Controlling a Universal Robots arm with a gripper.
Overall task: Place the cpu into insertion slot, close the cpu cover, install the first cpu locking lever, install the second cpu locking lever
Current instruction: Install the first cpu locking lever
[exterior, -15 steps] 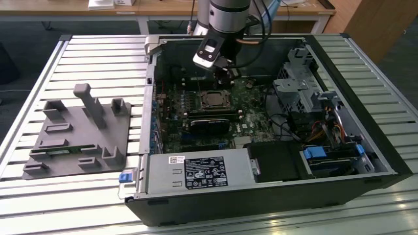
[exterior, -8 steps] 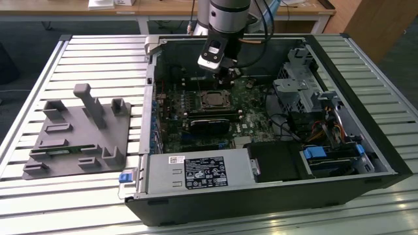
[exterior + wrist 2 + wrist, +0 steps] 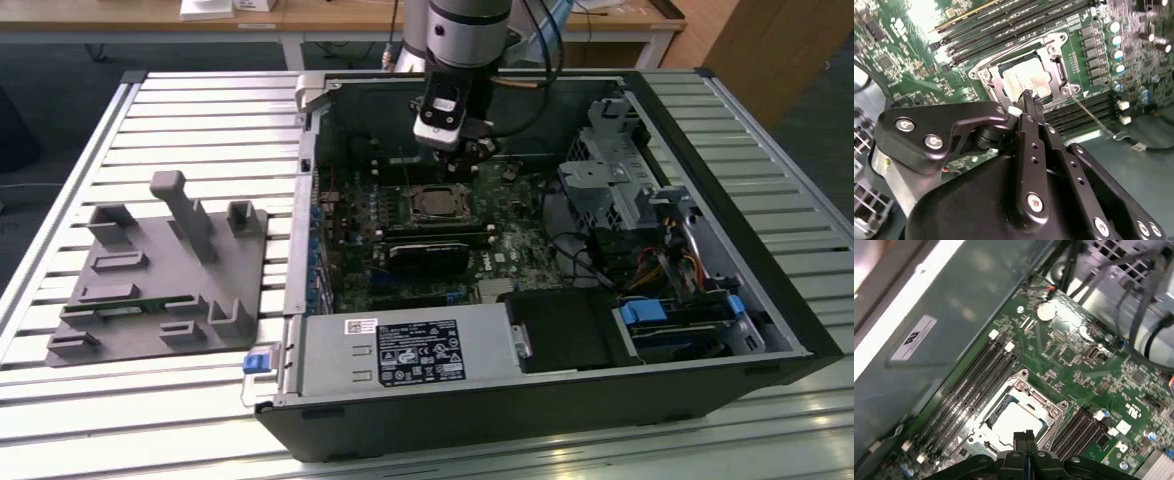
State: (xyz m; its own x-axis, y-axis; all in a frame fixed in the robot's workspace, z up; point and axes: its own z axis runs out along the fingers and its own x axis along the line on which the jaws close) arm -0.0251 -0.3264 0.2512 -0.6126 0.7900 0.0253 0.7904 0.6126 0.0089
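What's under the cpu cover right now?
Through the cut-out of the cpu cover, the pale cpu shows, seated in the insertion slot. The frame hides its edges and whatever lies beneath.

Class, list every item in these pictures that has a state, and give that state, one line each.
cpu: seated in the insertion slot.
cpu cover: closed flat over the cpu.
gripper: shut, holding nothing, above the insertion slot's edge.
one locking lever: seems unlatched, angled out from the insertion slot's corner.
computer case: open, lying on its side.
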